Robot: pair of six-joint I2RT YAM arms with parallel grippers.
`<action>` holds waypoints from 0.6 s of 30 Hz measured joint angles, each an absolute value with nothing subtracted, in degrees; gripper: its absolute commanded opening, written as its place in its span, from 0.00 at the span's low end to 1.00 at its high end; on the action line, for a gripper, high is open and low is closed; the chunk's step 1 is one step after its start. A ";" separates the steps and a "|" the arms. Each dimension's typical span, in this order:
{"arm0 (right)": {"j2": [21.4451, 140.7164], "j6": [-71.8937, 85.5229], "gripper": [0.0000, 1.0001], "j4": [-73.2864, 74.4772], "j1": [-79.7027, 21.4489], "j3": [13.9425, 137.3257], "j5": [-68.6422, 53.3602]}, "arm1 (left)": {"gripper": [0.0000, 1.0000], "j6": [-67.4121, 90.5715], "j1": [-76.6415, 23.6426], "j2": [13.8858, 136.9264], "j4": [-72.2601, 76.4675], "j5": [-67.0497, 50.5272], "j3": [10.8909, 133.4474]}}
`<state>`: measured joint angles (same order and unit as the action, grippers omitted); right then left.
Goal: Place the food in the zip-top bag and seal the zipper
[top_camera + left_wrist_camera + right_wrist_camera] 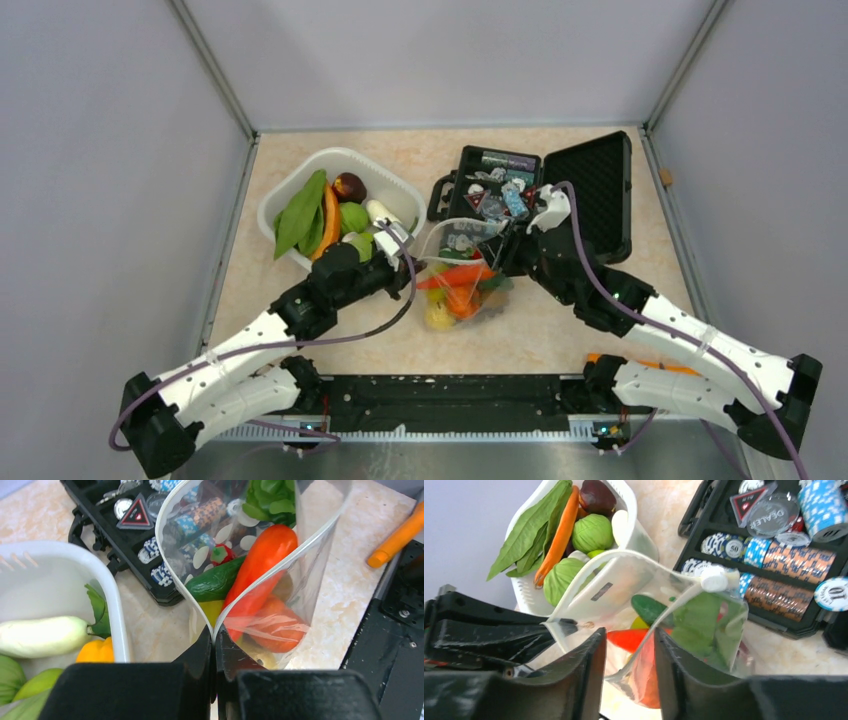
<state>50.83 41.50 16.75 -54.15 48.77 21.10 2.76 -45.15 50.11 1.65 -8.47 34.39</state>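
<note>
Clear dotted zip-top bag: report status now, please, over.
Left gripper shut on mouth corner of clear dotted plastic bag. Right gripper open, astride opposite edge. Mouth open, zipper unsealed, long red toy pepper inside. Black hard case close behind.

Table [560,330]: light tan with little speckles, and grey walls on three sides.
White basket [383,166]: sits on the table at the far left, close to the left wall.
Black case [600,190]: sits at the far right, lid open to the right, near the basket but not touching it.
Zip-top bag [450,240]: in the middle, its bottom on the table, just in front of the case.
Orange stick [400,535]: lies at the near right edge.
Small tan block [665,177]: by the right wall, near the case lid.
</note>
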 measured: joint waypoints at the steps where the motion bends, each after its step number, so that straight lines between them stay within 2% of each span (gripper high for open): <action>1: 50.72 40.49 0.51 17.37 -54.08 49.23 21.12 | 0.00 1.98 -45.15 49.10 1.17 -9.26 34.48; 11: 45.34 26.55 0.51 23.16 -53.56 54.92 18.17 | 0.00 -5.32 -45.15 47.99 -9.37 -18.59 42.17; 18: 36.01 16.14 0.54 26.17 -53.19 54.41 20.86 | 0.00 -10.48 -45.08 47.03 -16.21 -19.22 44.82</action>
